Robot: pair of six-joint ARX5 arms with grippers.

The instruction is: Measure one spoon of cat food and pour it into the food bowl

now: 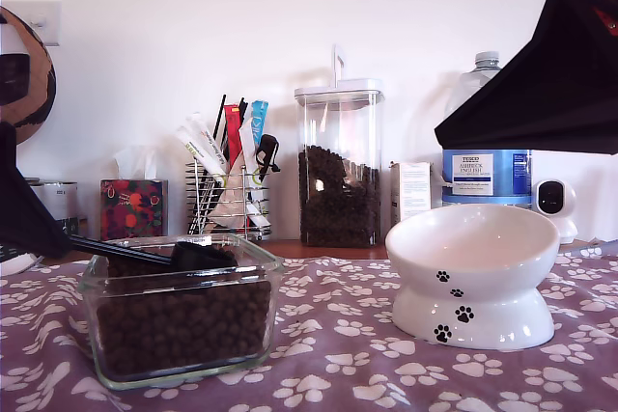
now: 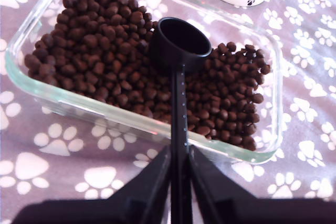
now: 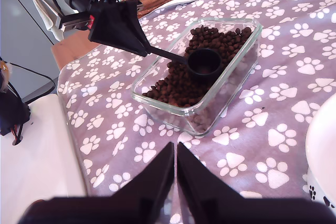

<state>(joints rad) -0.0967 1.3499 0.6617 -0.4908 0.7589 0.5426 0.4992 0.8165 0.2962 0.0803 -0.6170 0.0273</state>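
The black spoon (image 2: 181, 43) hangs with its cup mouth up over the cat food (image 2: 100, 51), and the cup looks empty. The kibble fills a square clear glass dish (image 1: 179, 311) at the exterior view's left. My first gripper (image 2: 179, 153) is shut on the spoon's thin handle. It shows as a black wedge (image 1: 29, 214) at the exterior view's left edge. The white food bowl (image 1: 473, 272) with black paw prints stands at the exterior view's right and holds nothing. My second gripper (image 3: 175, 148) is shut on nothing, high above the cloth (image 1: 526, 84) and over the bowl.
A purple paw-print cloth (image 1: 338, 364) covers the table. Along the back stand a tall clear canister of kibble (image 1: 338, 166), a wire holder of sachets (image 1: 230, 185), a tissue box (image 1: 133, 207), a white carton (image 1: 411, 190), a water bottle (image 1: 486, 156) and a small white camera (image 1: 552, 202).
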